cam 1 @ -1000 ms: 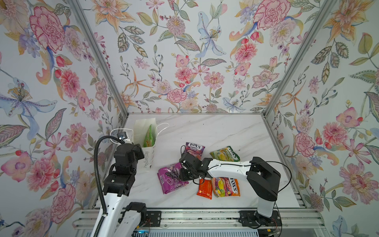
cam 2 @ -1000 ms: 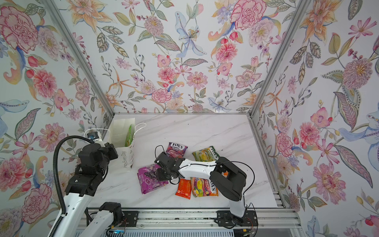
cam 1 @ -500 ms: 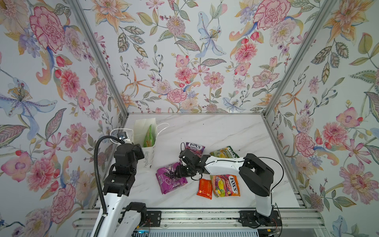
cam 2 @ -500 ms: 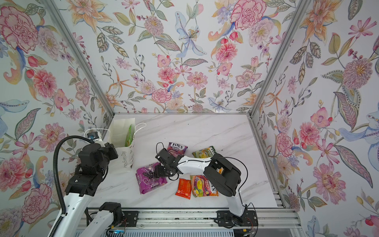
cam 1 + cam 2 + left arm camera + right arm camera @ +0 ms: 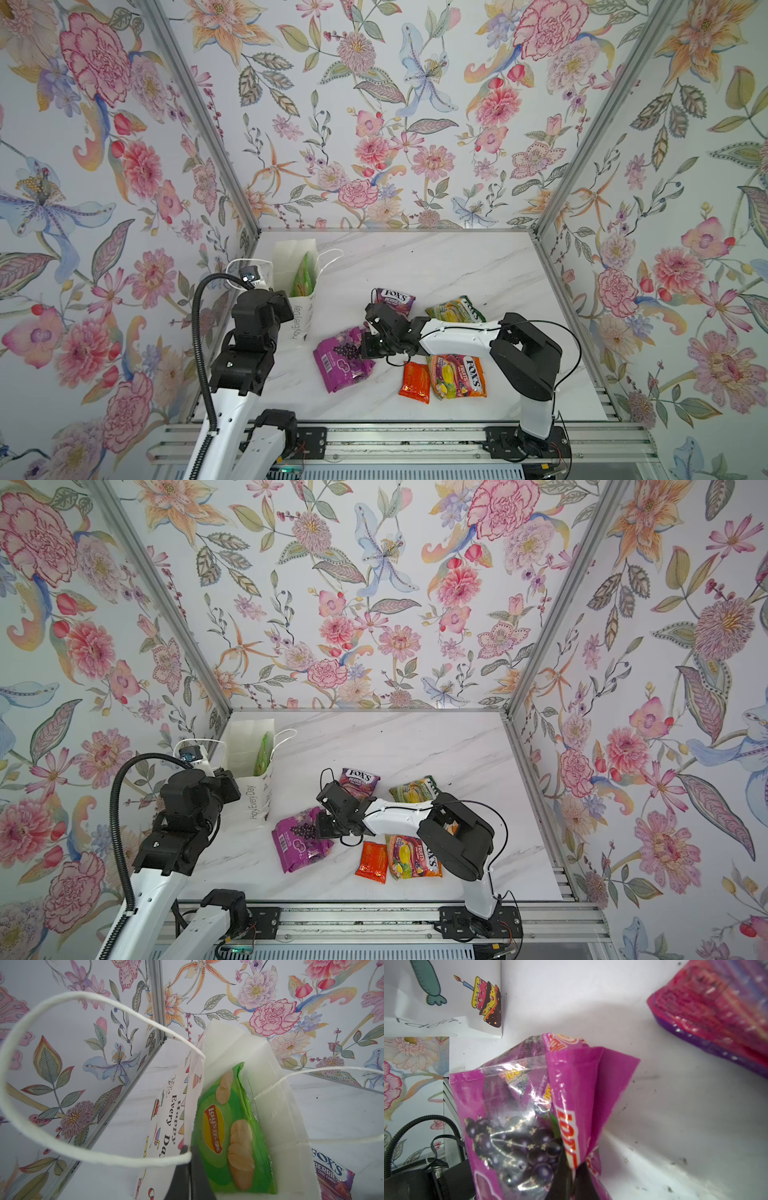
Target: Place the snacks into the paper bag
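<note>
Left claw (image 5: 189, 1154) and right claw (image 5: 572, 1167) both clamped tight.

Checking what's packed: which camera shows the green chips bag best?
Left wrist view: the green chips bag sits close, logo readable, inside the paper bag. Both top views show only a green sliver at its mouth; right wrist shows none.

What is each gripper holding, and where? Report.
Left gripper: paper bag, by its lettered wall's rim. Right gripper: purple grape pack, by a pinched fold of film.
</note>
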